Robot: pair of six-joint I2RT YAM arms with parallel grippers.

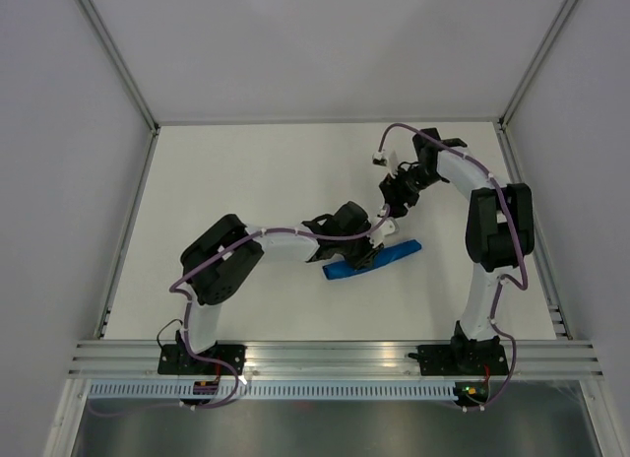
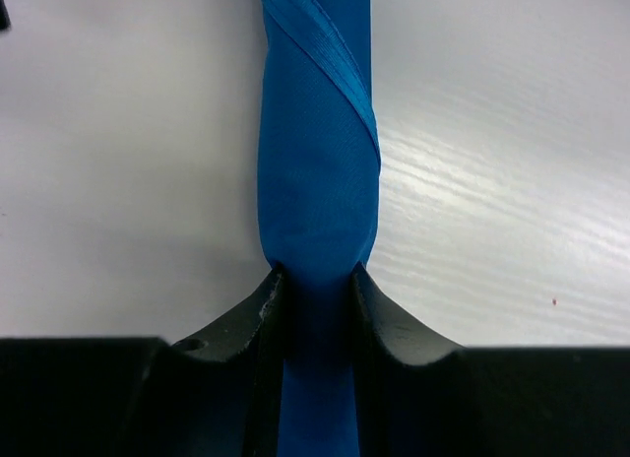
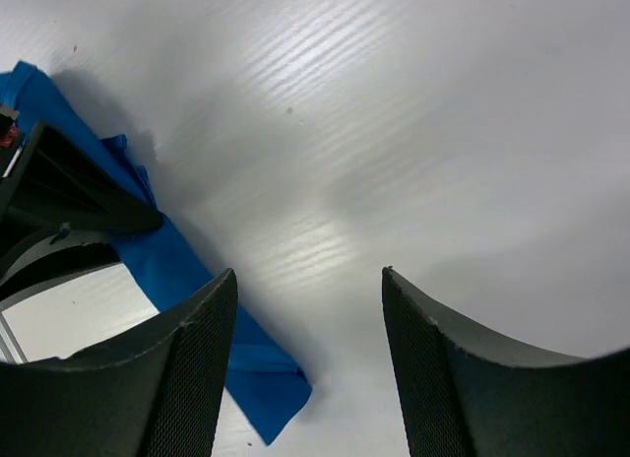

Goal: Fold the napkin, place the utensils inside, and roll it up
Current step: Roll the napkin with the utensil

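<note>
1. Counter (image 1: 246, 181): use as the support; keep the roll pressed down on it, not lifted.
2. Napkin (image 2: 317, 181): already a tight blue roll, lying slanted at mid-counter between both arms. Keep the spiral edge tucked under.
3. Left claw (image 2: 317, 280): clamped narrow around the roll's middle part. Release slowly, to avoid loosening the layers.
4. Right claw (image 3: 310, 290): wide, holding nothing, near one end of the roll. Lower to steady that end if needed.
5. Utensils: not visible; probably wrapped inside.

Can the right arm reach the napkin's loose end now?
Probably yes: the right pincer is open, the end of the napkin lies bare beside it, and the left pincer clamps farther along.
</note>
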